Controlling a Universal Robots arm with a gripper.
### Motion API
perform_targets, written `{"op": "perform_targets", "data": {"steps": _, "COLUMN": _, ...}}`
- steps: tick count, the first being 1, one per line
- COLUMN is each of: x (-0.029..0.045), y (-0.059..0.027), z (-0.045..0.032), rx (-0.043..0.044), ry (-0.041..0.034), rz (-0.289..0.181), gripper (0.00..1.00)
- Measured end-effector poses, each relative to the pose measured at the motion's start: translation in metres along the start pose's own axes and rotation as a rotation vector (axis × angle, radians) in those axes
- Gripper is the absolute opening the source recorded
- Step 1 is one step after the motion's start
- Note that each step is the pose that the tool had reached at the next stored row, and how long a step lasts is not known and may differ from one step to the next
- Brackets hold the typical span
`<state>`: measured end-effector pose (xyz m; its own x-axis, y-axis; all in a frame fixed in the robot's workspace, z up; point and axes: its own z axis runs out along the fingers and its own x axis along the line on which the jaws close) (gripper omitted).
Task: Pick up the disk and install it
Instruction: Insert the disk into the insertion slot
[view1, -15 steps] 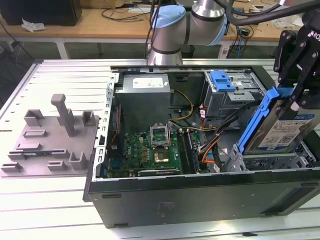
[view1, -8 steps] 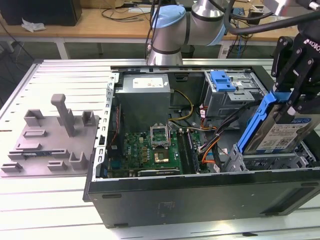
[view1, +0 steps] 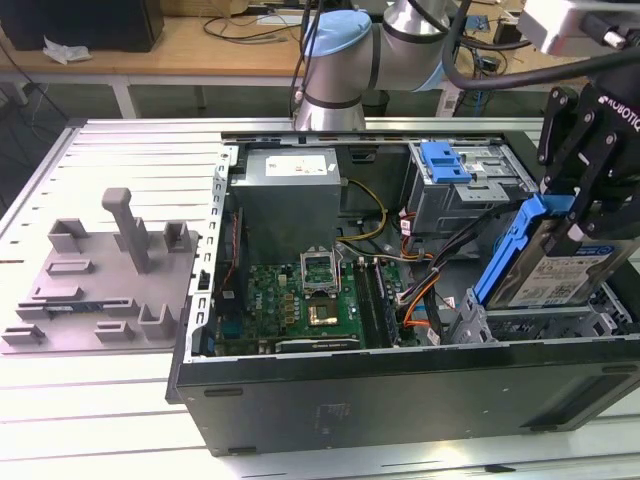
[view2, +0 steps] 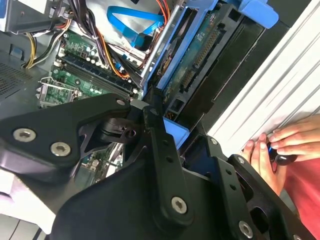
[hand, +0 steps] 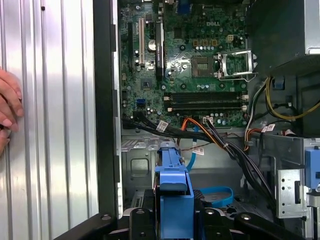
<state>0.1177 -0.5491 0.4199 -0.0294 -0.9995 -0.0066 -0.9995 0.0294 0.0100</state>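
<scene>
One disk (view1: 565, 272), in its blue frame (view1: 508, 250), hangs tilted in the gripper (view1: 580, 208), whose fingers are clamped on its upper end. It sits above the case (view1: 400, 395), at the end on the exterior view's right. Its lower edge is just over the drive bay (view1: 540, 322) inside the case and is not seated.

Step in hand, as judged: pick-up complete, installation begun. Seating appears to call for squaring the frame with the bay while staying clear of the cables (hand: 227, 145) inside the case. A person's hand (hand: 7, 107) rests outside the case.
</scene>
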Motion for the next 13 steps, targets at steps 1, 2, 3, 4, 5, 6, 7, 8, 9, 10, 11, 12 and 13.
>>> {"op": "perform_targets", "data": {"steps": 1, "x": 0.0, "y": 0.0, "z": 0.001, "rx": 0.0, "ry": 0.0001, "rz": 0.0, "gripper": 0.37}}
{"op": "perform_targets", "data": {"steps": 2, "x": 0.0001, "y": 0.0, "z": 0.0026, "rx": 0.0, "ry": 0.0001, "rz": 0.0, "gripper": 0.37}}
{"op": "perform_targets", "data": {"steps": 3, "x": 0.0001, "y": 0.0, "z": 0.0037, "rx": 0.0, "ry": 0.0001, "rz": 0.0, "gripper": 0.37}}
{"op": "perform_targets", "data": {"steps": 4, "x": 0.0002, "y": -0.0001, "z": 0.0062, "rx": 0.0, "ry": 0.0002, "rz": 0.0, "gripper": 0.37}}
{"op": "perform_targets", "data": {"steps": 5, "x": 0.0002, "y": -0.0001, "z": 0.0081, "rx": 0.0, "ry": 0.0001, "rz": 0.0, "gripper": 0.37}}
{"op": "perform_targets", "data": {"steps": 6, "x": 0.0003, "y": -0.0001, "z": 0.0089, "rx": 0.0, "ry": 0.0001, "rz": 0.0, "gripper": 0.37}}
{"op": "perform_targets", "data": {"steps": 7, "x": 0.0003, "y": -0.0001, "z": 0.0105, "rx": 0.0, "ry": 0.0001, "rz": 0.0, "gripper": 0.37}}
{"op": "perform_targets", "data": {"steps": 8, "x": 0.0004, "y": -0.0001, "z": 0.0114, "rx": 0.0, "ry": 0.0, "rz": 0.0, "gripper": 0.37}}
{"op": "perform_targets", "data": {"steps": 9, "x": 0.0004, "y": -0.0001, "z": 0.0124, "rx": 0.0, "ry": 0.0, "rz": 0.0, "gripper": 0.37}}
{"op": "perform_targets", "data": {"steps": 10, "x": 0.0005, "y": -0.0001, "z": 0.0134, "rx": 0.0, "ry": 0.0, "rz": 0.0, "gripper": 0.37}}
{"op": "perform_targets", "data": {"steps": 11, "x": 0.0006, "y": -0.0002, "z": 0.0144, "rx": 0.0, "ry": -0.0001, "rz": 0.0, "gripper": 0.37}}
{"op": "perform_targets", "data": {"steps": 12, "x": 0.0007, "y": -0.0002, "z": 0.0161, "rx": 0.0, "ry": 0.0, "rz": 0.0, "gripper": 0.37}}
{"op": "perform_targets", "data": {"steps": 13, "x": 0.0008, "y": -0.0002, "z": 0.018, "rx": 0.0, "ry": -0.0001, "rz": 0.0, "gripper": 0.37}}
